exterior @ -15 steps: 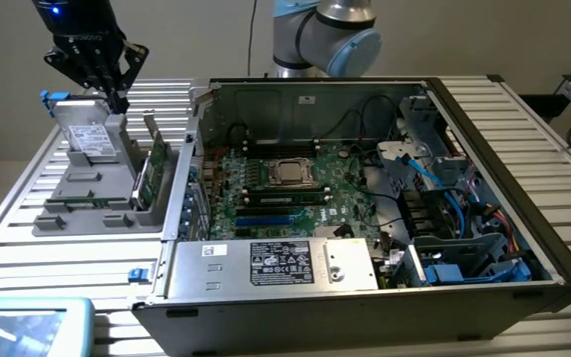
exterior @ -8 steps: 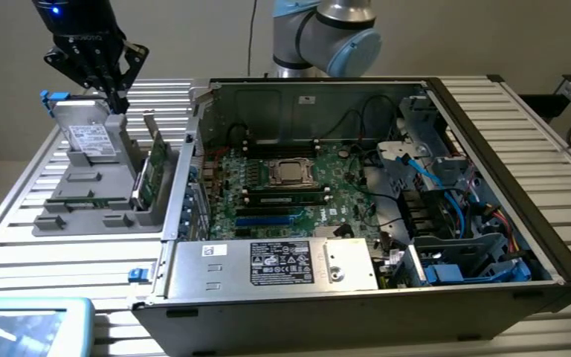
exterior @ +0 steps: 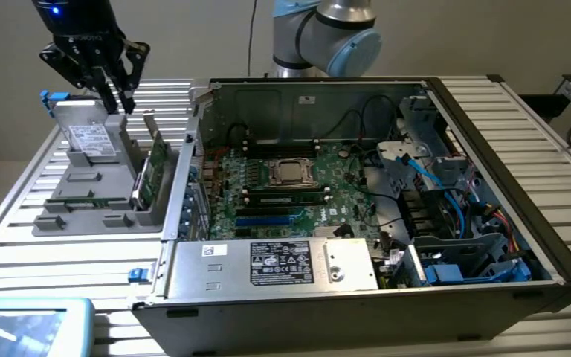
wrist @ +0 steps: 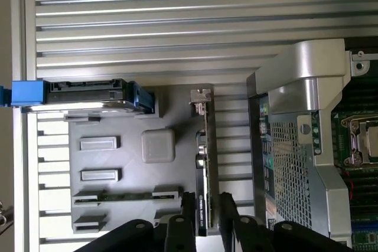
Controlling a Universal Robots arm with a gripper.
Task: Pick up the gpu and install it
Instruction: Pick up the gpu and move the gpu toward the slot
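Black hand over upright gpu

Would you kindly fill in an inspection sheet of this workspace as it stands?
Surface: slatted metal table bearing a grey parts holder and an open computer case.
Job's things: gpu stands on edge in the holder, beside the case; not installed.
Clutter: hard drive and memory stick in the holder.
Grippers: gripper open, hovering over the gpu, one finger to each side of its edge.
Cables: blue cables inside the case.
Surroundings: arm base behind the case; blue-framed screen at the exterior view's lower left.
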